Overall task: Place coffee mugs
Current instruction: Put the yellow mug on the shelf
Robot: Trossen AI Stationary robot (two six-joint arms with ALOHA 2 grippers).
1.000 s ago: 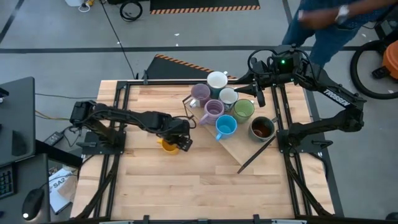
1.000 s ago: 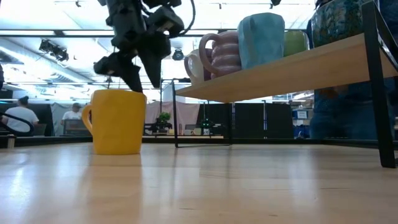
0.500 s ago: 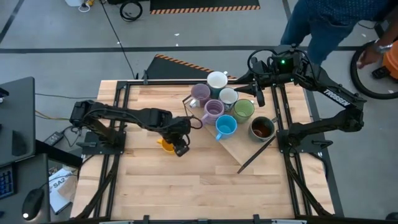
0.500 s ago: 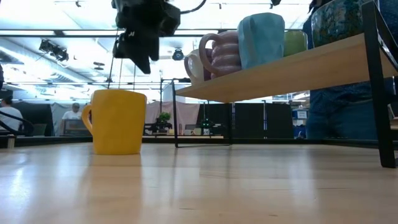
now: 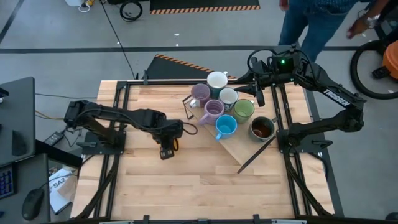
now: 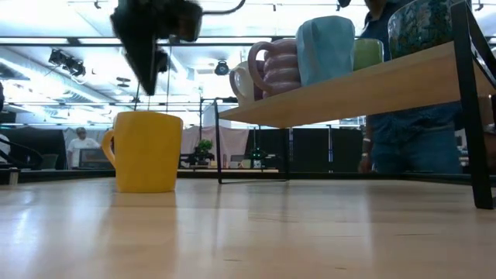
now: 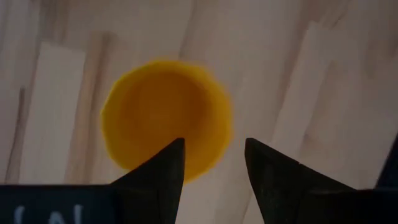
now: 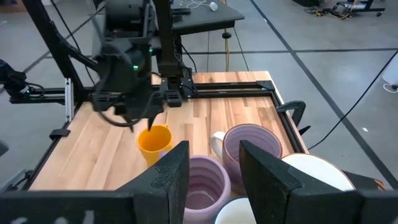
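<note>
While seven mugs crowd the raised wooden shelf on the right of the bench, the yellow-orange mug stands upright and alone on the bench top, well apart from the shelf. The left gripper hangs just above it with jaws open and empty; the left wrist view looks straight down into the mug past the two fingertips, which touch nothing. On the shelf sit two lavender mugs, two white ones, a blue mug, a green mug and a dark mug. The right gripper waits over the shelf's far end, jaws parted and empty. The step in hand looks like picking up this last mug. Next the left jaws must drop astride its wall, close, then lift it across to the shelf.
</note>
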